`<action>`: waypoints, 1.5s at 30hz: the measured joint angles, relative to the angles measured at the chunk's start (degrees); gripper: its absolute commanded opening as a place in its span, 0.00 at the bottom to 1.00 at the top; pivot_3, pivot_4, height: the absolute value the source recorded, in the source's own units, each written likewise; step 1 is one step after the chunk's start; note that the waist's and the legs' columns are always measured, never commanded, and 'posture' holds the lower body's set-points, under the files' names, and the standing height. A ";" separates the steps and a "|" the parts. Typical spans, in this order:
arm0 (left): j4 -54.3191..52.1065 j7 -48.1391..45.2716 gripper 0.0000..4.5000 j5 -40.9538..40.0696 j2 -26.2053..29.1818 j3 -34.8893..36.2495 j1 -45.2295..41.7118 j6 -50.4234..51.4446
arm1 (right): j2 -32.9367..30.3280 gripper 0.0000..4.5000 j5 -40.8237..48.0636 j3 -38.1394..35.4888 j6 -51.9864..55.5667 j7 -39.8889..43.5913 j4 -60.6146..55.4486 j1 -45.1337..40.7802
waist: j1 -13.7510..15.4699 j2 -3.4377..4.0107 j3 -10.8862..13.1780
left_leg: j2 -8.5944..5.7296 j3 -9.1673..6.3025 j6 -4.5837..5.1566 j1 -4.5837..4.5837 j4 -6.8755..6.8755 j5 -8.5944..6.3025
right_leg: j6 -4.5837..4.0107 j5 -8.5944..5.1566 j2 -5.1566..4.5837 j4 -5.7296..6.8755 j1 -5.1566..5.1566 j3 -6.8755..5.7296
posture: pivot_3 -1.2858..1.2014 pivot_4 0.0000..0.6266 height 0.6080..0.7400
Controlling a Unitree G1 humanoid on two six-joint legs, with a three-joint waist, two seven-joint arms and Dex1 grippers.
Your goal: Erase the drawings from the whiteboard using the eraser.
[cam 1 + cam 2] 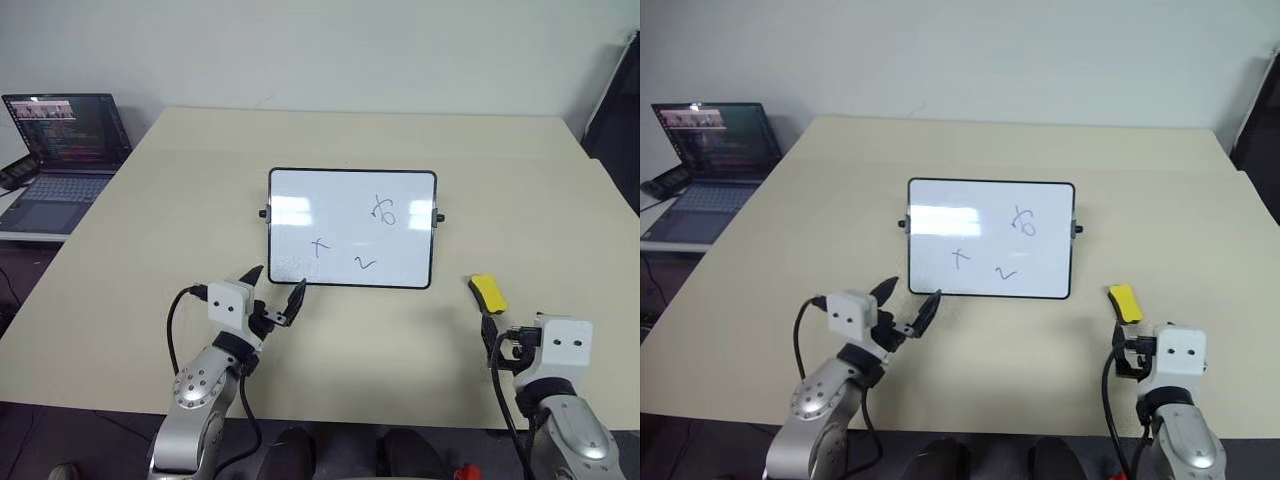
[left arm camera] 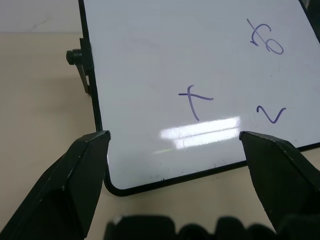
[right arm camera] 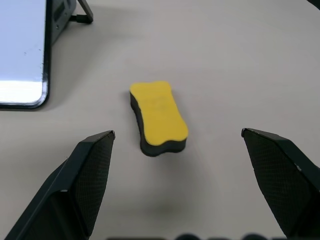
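The whiteboard [image 1: 330,200] stands propped at a tilt in the middle of the beige table. It carries three purple drawings: a curly loop [image 1: 384,210], a cross [image 1: 319,246] and a tick [image 1: 365,263]. My left gripper [image 1: 277,285] is open just in front of the board's near left corner [image 2: 117,187], touching nothing. The yellow eraser [image 3: 159,116], with its dark underside, lies flat on the table to the right of the board. My right gripper [image 3: 177,132] hovers open just short of the eraser, one finger [image 3: 92,170] on each side of it.
An open laptop [image 1: 65,150] sits on a lower surface off the table's left side. A dark object [image 1: 620,90] stands beyond the far right corner. The table's near edge [image 1: 350,415] runs beneath both arms.
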 measured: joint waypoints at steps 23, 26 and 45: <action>12.05 -33.85 1.00 -11.87 12.15 -9.15 -27.30 9.36 | -4.67 0.99 5.49 -2.70 12.32 2.58 1.94 -14.12 | -0.18 0.00 0.04 | -0.03 0.09 -0.02 -0.02 0.03 0.02 | 0.00 0.00 0.08 0.05 -0.05 -0.17 | 0.52 0.24 1.00; 17.12 -40.36 1.00 -11.80 11.84 -11.03 -32.71 7.12 | -5.74 0.99 6.98 -2.96 15.23 3.18 3.65 -17.41 | -0.17 -0.01 0.04 | -0.04 0.10 -0.01 -0.02 0.02 0.01 | 0.00 0.00 0.08 0.04 -0.05 -0.17 | 0.52 0.24 1.00; 36.32 -52.44 1.00 -3.98 6.20 -17.07 -42.73 -8.48 | -5.29 0.99 11.36 -7.04 18.79 3.06 14.81 -25.97 | -0.23 -0.02 0.05 | -0.06 0.10 0.02 -0.15 0.04 0.01 | 0.01 0.00 0.07 0.08 -0.20 -0.14 | 0.52 0.24 1.00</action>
